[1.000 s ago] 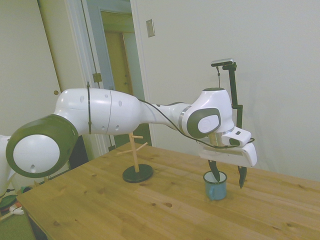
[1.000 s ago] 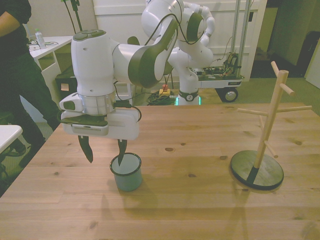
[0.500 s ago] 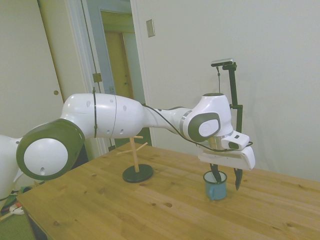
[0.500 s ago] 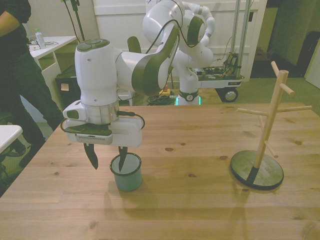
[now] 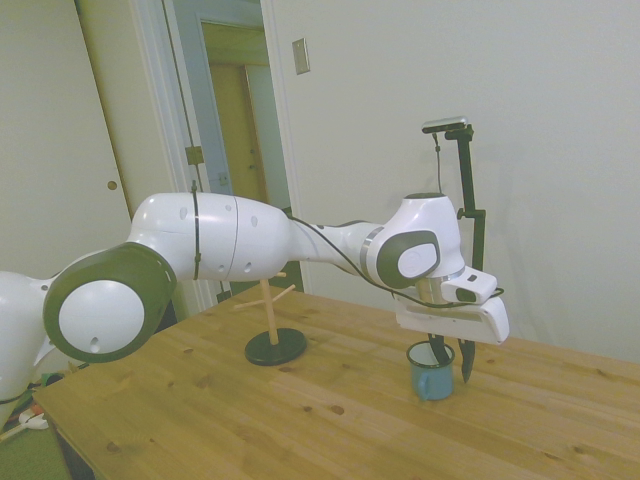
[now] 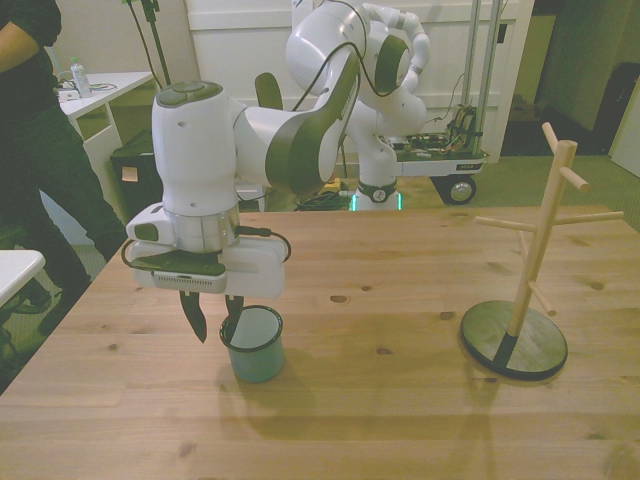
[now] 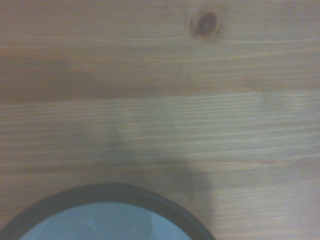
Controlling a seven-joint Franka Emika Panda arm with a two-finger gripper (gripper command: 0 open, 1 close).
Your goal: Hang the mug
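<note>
Looking at the nearest thing first, we find the mug (image 6: 252, 343) low and left of centre in the front view, standing upright on the wooden table (image 6: 400, 410), its white inside showing. Our gripper (image 6: 217, 316) straddles the mug's wall on the front view's left: one dark finger (image 6: 234, 308) dips inside the rim and the other hangs outside it. The fingers stand at a roughly half-open gap with only the wall between them; we cannot tell if the inner one touches the enamel. Compared with a second ago, that gap has closed markedly, since the outer finger then hung well off the mug. The gripper also sits lower, and the mug has kept its place.

From the side, the mug (image 5: 431, 371) is right of centre, with the gripper (image 5: 450, 360) at its rim.

Close up, the wrist view gives us a blurred arc of the mug's dark rim (image 7: 110, 197) with pale blue inside, and bare table grain (image 7: 160, 75) with one knot.

Farther right in the front view, the wooden peg stand (image 6: 520, 290) rises from its dark round base, well apart from the mug. At the upper left edge, beyond the table, a person (image 6: 40, 150) in dark clothes stands.
</note>
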